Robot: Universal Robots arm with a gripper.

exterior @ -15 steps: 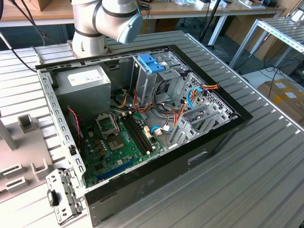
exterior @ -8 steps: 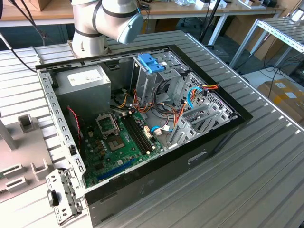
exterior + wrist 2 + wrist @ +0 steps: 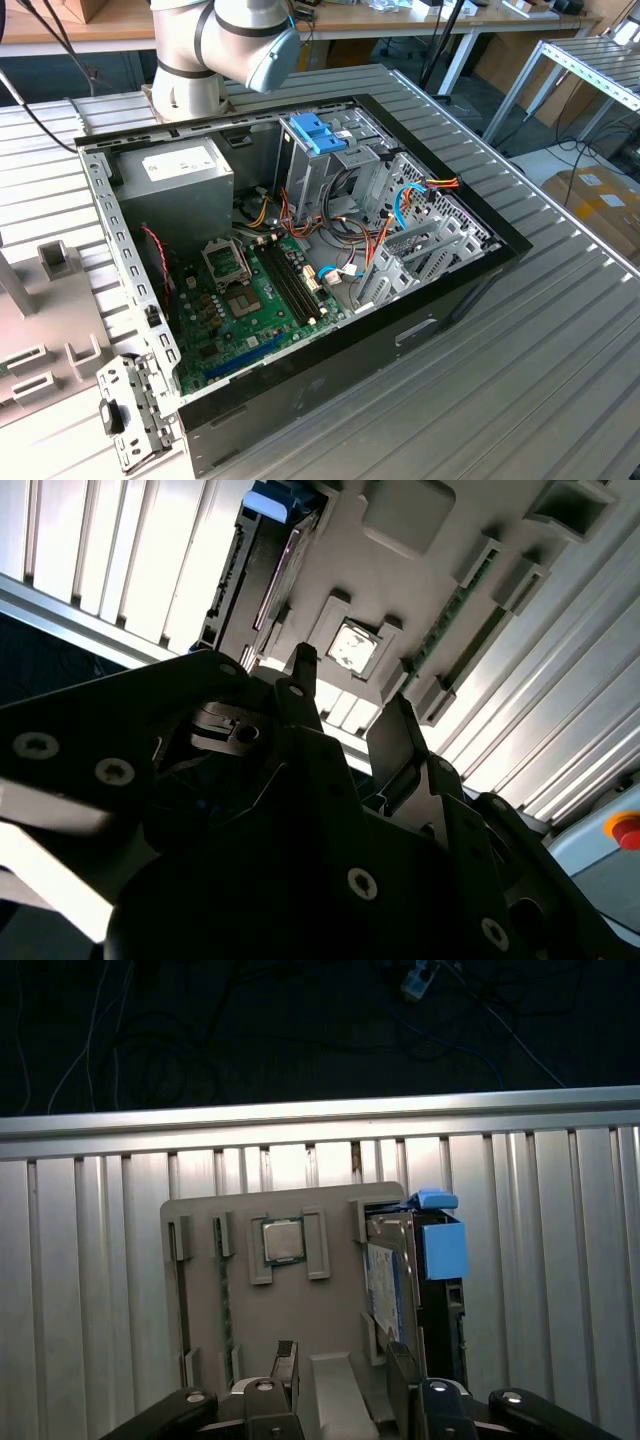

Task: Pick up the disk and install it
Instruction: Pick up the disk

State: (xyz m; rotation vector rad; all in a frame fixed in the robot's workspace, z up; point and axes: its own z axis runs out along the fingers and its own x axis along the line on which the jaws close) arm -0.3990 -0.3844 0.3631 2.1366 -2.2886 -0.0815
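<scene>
The disk (image 3: pixel 388 1285) stands on its edge in a slot at one side of a grey holder tray (image 3: pixel 330 1315); its silver body, white-and-blue label and blue rails show. In the second wrist view the disk (image 3: pixel 262 565) appears beyond the fingers. My gripper (image 3: pixel 342 1385) hovers over the tray's near edge, beside the disk and apart from it. It is open, with nothing gripped between its two dark fingers (image 3: pixel 284 1365). In the second wrist view the gripper (image 3: pixel 350 705) has the same spread.
The holder tray also carries a processor chip (image 3: pixel 283 1241) and memory sticks (image 3: pixel 225 1305). It rests on a ribbed metal table (image 3: pixel 90 1260). The open computer case (image 3: pixel 460 290) holds a grey power supply (image 3: pixel 180 170), a motherboard (image 3: pixel 250 300) and a blue bracket (image 3: pixel 318 133).
</scene>
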